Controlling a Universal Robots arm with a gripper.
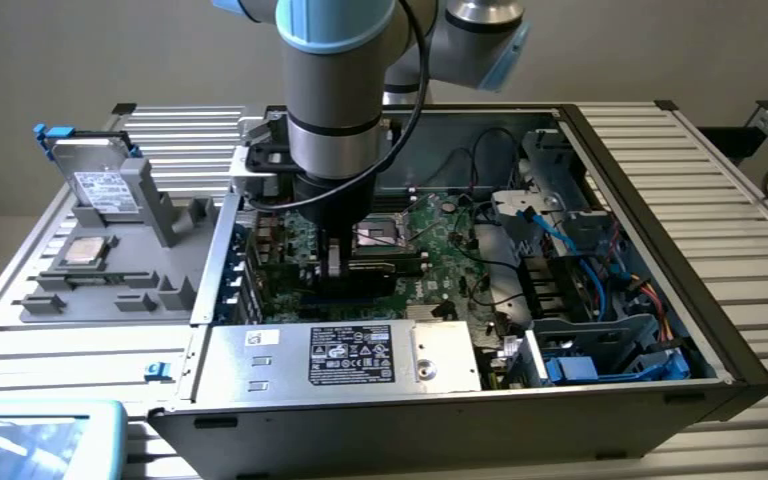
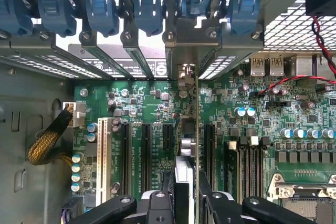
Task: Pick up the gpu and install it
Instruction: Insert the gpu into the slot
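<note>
So the gripper [image 2: 181, 203] is down inside the open PC case [image 1: 651, 180], closed on the gpu [image 2: 185, 177], which it holds on edge between its fingers [image 2: 157, 208]. From the wrist view the card runs straight ahead from the fingertips toward the rear slot brackets [image 2: 131, 51], with its metal bracket end sitting right up against the back wall among the blue retention clips [image 2: 149, 11]. Its lower edge is at the motherboard [image 2: 252, 129], lined up between the black expansion slots [image 2: 144, 153] (can't tell if it's fully seated or just resting in the slot). A white PCI slot [image 2: 102, 156] is off to one side of the gripper, a bundle of yellow braided cables [image 2: 47, 140] further out that way.

In the exterior view the arm [image 1: 337, 90] comes straight down into the case, and the gripper [image 1: 337, 265] sits just over the board. The power supply [image 1: 344, 355] with its label is just in front of it, and a grey fixture tray [image 1: 117, 260] holding a hard drive [image 1: 97, 185] stands well apart, outside the case on the exterior view's left.
</note>
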